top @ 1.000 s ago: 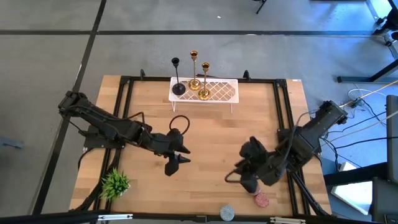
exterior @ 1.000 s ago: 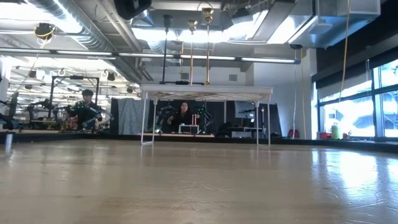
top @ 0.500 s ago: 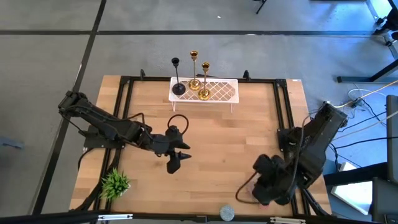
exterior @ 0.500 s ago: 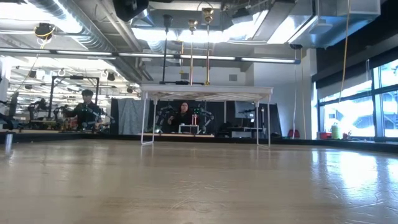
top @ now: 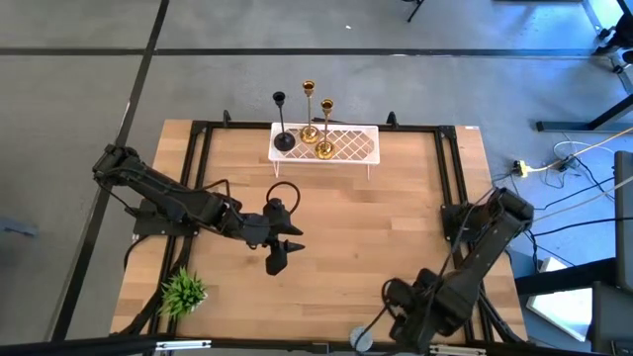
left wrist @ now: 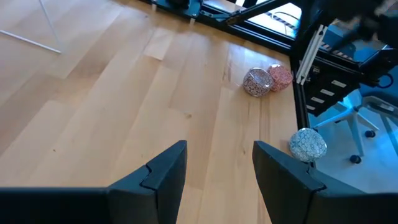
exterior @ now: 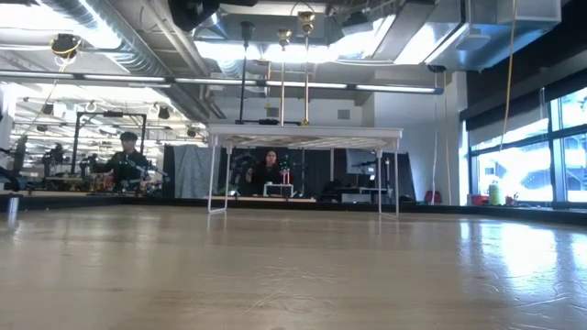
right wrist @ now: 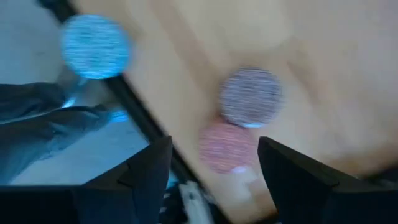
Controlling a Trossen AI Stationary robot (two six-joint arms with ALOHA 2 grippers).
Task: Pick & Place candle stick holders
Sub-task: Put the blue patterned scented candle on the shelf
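Near the top centre of the overhead frame, three slim candle stick holders (top: 306,124) — one matte black, two shiny gold — stand on a white lattice rack (top: 356,146), apparently all placed, while the left gripper (top: 277,259) at centre-left and right gripper (right wrist: 214,171) at bottom right hang parted, empty.

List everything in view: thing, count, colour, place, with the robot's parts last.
Matte black candle stick holder: one, on the white rack.
Shiny gold candle stick holders: two, on the rack beside the black one.
White lattice rack: one, at the table's far edge.
Small green plant: one, near-left corner.
Round speckled discs: three, grey, pink, pale blue; near-right edge.
People: two, background.
Left gripper: open, mid-table.
Right gripper: open, over the discs.
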